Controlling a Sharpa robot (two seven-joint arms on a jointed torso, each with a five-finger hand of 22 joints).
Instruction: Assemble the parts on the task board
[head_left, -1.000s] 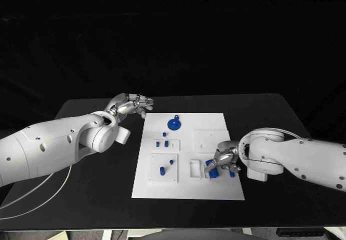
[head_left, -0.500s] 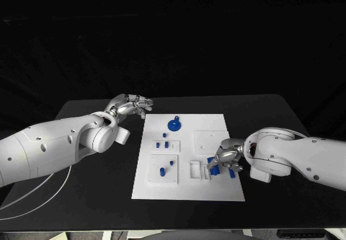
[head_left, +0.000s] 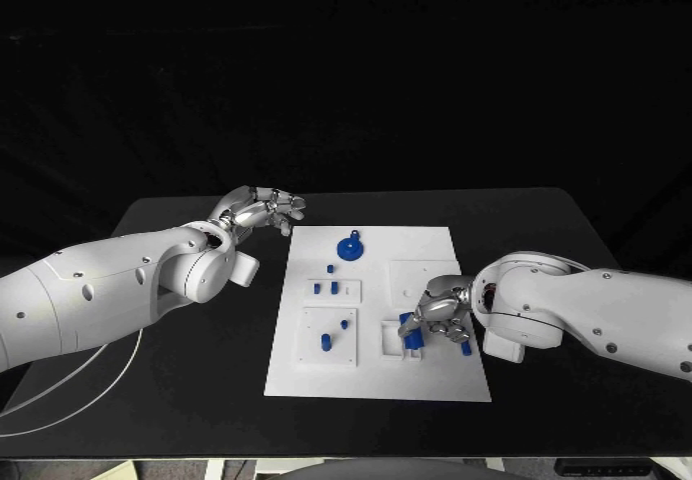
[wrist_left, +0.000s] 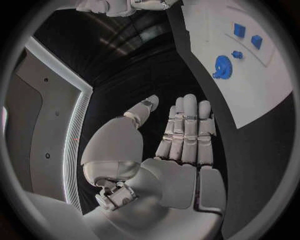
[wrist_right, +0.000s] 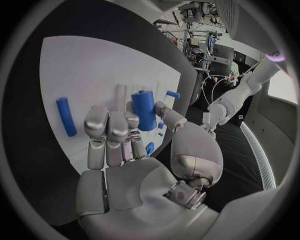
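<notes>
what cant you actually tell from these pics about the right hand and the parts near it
- Head view: the right hand covers the slot and board beneath it, so whether the blue cylinder is seated there is hidden.
- Right wrist view: the lower end of the blue cylinder is in view, but its grip and contact with the task board are unclear.
- Head view: the small blue parts are too small to tell fine details.

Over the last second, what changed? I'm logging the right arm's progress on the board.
The right hand, holding a blue part, moved left over the task board, towards the small slot frame. Another blue part lies beside it. The left hand stayed off the board's far left corner, and the other parts stayed put.
</notes>
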